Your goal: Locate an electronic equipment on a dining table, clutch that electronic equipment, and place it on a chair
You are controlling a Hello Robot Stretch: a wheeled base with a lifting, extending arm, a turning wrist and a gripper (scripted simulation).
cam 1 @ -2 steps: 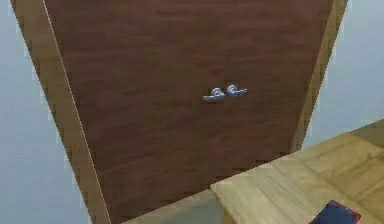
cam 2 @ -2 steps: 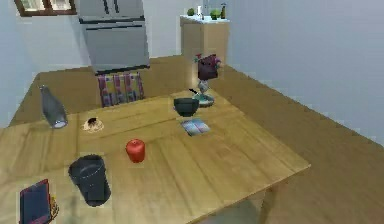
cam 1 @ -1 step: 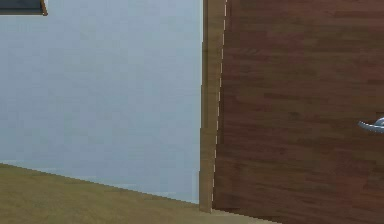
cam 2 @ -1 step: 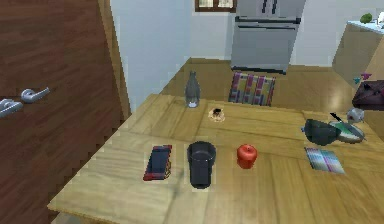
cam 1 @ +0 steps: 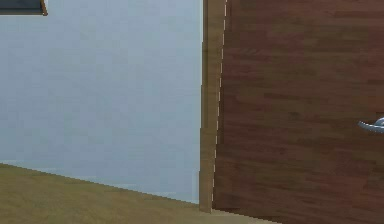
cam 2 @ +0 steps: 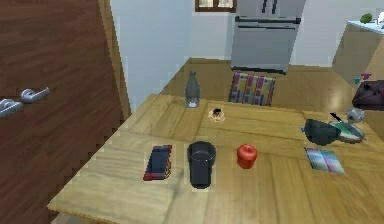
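a flat dark phone-like slab point(cam 2: 158, 162) lies on the wooden dining table point(cam 2: 270, 190), just beside a black cup point(cam 2: 201, 165) and near a red apple point(cam 2: 246, 155). the state of the jaws cannot be told.

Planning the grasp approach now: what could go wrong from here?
1. Two dark things, a flat slab and a cup, lie side by side on the table; reaching for one may well nudge the other.
2. The red apple beside them could get knocked and roll.
3. The wooden door stands close ahead, so driving forward risks a bump.
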